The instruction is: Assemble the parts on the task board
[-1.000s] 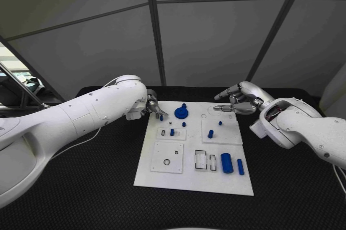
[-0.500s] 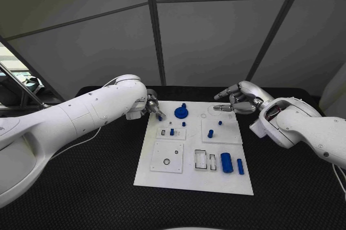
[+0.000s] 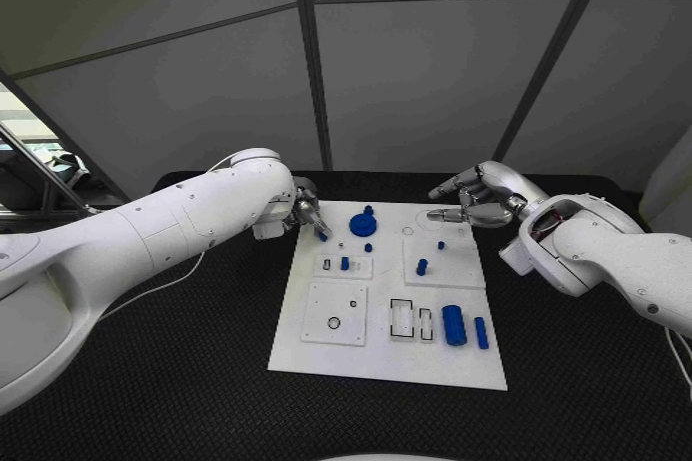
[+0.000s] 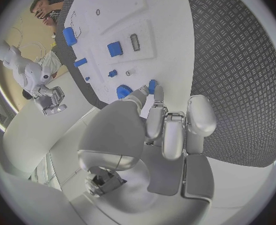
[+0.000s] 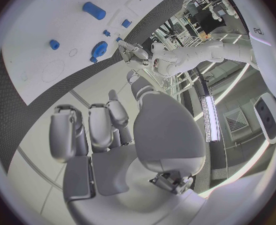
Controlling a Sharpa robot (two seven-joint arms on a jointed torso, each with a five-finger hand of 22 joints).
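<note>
You are looking at the white task board (image 3: pixel 378 356) lying in the middle of the black worktop (image 3: pixel 159 381). On it a round blue knob (image 3: pixel 364 223) is standing near the far edge, small blue pegs (image 3: pixel 421 268) are sitting further in, and a blue cylinder (image 3: pixel 453 326) is lying beside a slimmer blue bar (image 3: pixel 480 333) toward the near right corner.

Your left hand (image 3: pixel 307 216) is hovering over the board's far left corner, fingers curled downward; in the left wrist view it is pinching a small blue part (image 4: pixel 152 86) between thumb and fingertip.

Your right hand (image 3: pixel 472 204) is hanging over the board's far right corner, palm turned inward, fingers loosely bent and apart, grasping nothing. Both white arms are reaching in from the sides.
</note>
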